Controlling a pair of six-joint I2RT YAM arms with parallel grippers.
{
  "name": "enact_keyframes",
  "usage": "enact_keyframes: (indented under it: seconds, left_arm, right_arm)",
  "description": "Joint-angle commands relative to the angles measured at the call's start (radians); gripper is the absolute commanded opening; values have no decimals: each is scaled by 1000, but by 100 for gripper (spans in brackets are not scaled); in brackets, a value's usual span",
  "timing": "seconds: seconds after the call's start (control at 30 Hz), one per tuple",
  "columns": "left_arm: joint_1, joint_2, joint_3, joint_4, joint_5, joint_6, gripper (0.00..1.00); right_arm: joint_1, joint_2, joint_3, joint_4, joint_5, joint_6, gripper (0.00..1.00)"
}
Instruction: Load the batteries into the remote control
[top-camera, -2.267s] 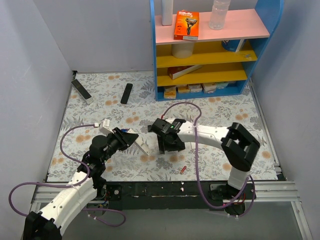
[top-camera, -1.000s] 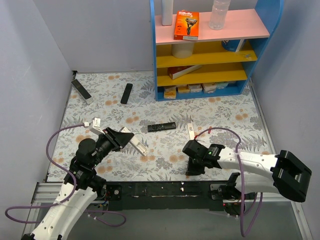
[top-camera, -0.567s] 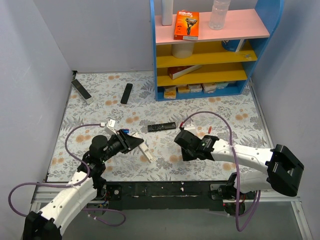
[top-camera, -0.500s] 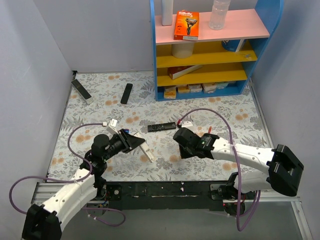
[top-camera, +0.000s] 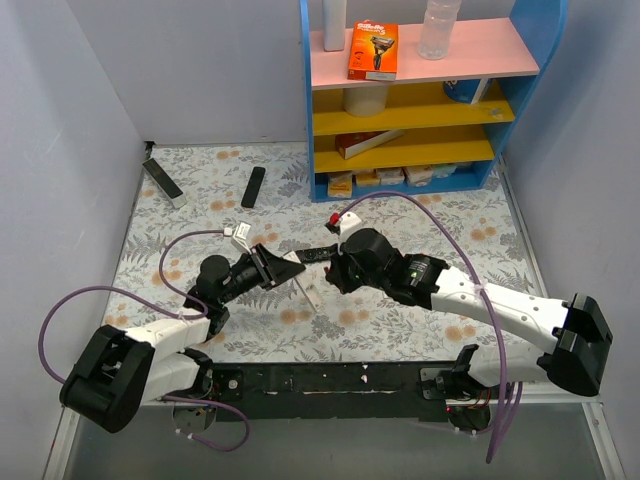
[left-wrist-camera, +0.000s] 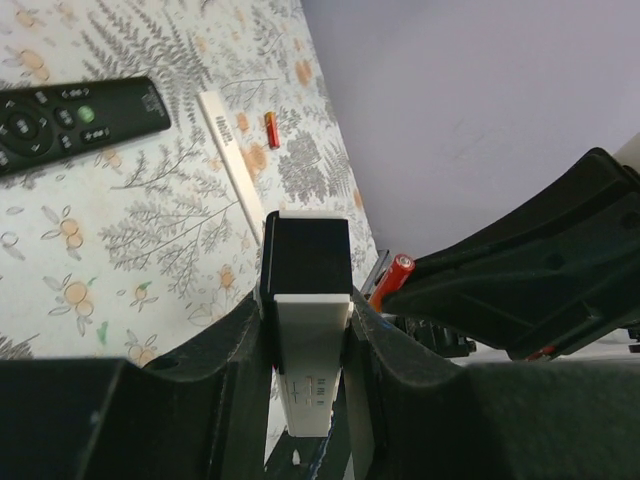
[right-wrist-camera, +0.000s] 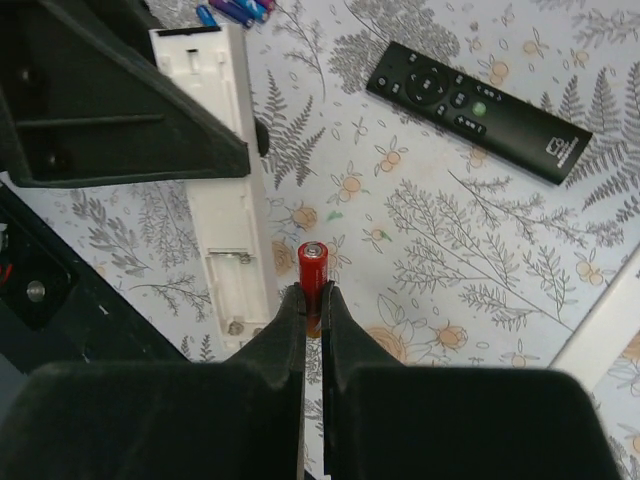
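Top external shows remote control above floral table, grey walls.

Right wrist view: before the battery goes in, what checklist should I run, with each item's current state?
1. Grip of right pincer on battery: ok.
2. Hold of left pincer on remote: ok.
3. Open compartment: ok; cover lies apart.
4. Alignment of battery with compartment: not ok; it sits beside it, end-on to the camera.
5. Polarity: cannot tell.
6. Access to second battery: ok; it lies free beside the cover.
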Motion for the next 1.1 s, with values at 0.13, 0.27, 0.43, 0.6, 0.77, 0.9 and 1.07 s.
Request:
enact_keyframes:
  seconds: [0.13,0.27,0.43,0.6,0.77,0.9,1.07]
  left_arm:
    - [-21,22,59,222,-17,-69,0]
    - [-21,80,78,297,-37,-124,0]
    - [-23,123,88,397,-43,-190,0]
    - [-24,108,97,370,-52,-178,0]
    - [-24,107,94,390,-44,-194,0]
    - [-24,100,97,388,-46,-201,0]
    - [-24,108,108,410,-38,-214,0]
  right_arm:
    - [1,-47,74,120,-134,-113,1]
    - [1,-61,82,134,-177,-130,1]
    - [2,-79,65,144,-180,-132,1]
    - [1,-101,28,151,-143,-138,1]
    - [2,-91,25,156,-141,-141,1]
    - [1,-82,19,153,-151,-135,1]
    - [1,-82,-4,154,-126,-133,1]
